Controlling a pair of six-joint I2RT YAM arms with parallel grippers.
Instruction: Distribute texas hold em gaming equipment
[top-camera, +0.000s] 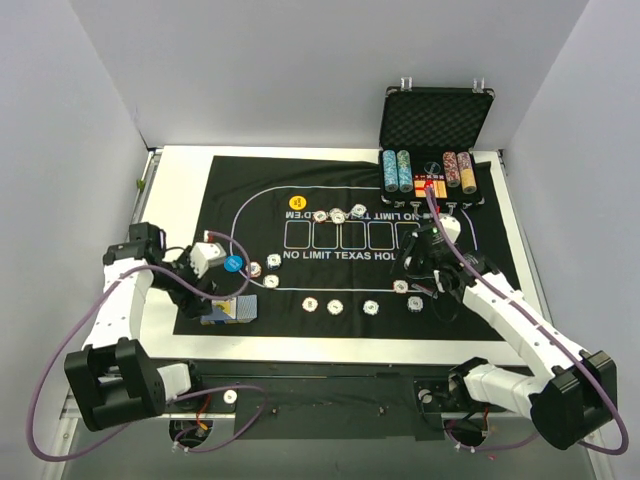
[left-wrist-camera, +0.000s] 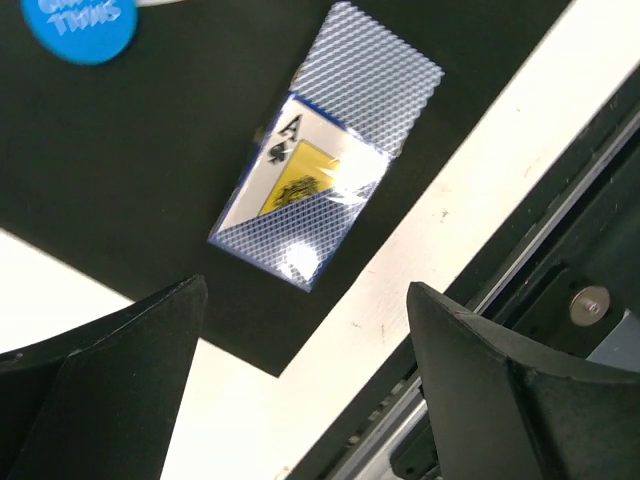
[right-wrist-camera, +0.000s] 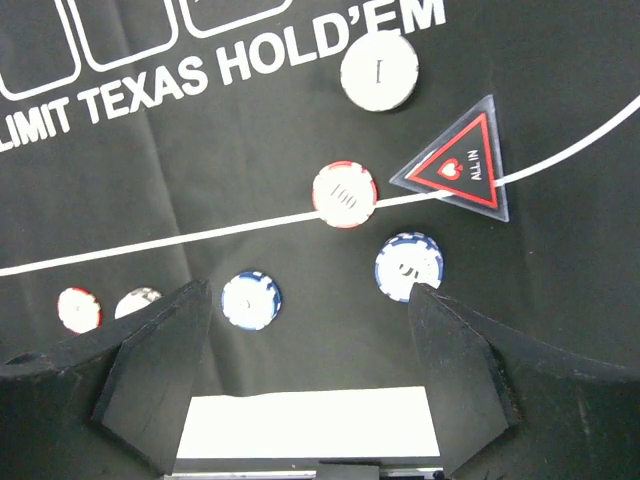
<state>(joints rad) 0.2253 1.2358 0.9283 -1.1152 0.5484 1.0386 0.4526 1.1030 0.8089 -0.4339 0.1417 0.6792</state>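
Two arms reach over the felt mat (top-camera: 250, 190) in the top view. The left gripper (top-camera: 213, 290) hangs by the card pack (top-camera: 230, 312) at the mat's seven o'clock corner. The right gripper (top-camera: 425, 275) is above scattered poker chips (top-camera: 371, 306) near four o'clock. From here a stray sweep of either arm could scatter chips that are already laid out.

From the left wrist, the jaws stand wide apart and hold nothing. The card pack (left-wrist-camera: 325, 150) lies at twelve o'clock from them, glossy, and tilted close to the mat's edge. A shallow or off-centre pinch would likely make it slip or skid onto the bare table (left-wrist-camera: 440, 210). The blue button disc (left-wrist-camera: 80, 22) at eleven o'clock could also get nudged.

From the right wrist, the jaws are likewise apart and empty. A blue chip (right-wrist-camera: 409, 266) sits just beside the two o'clock finger (right-wrist-camera: 460, 370), so a straight descent might land on its rim and flick it. The red-edged chip (right-wrist-camera: 344, 194) and the ALL IN marker (right-wrist-camera: 460, 165) at one o'clock lie close enough to be knocked.
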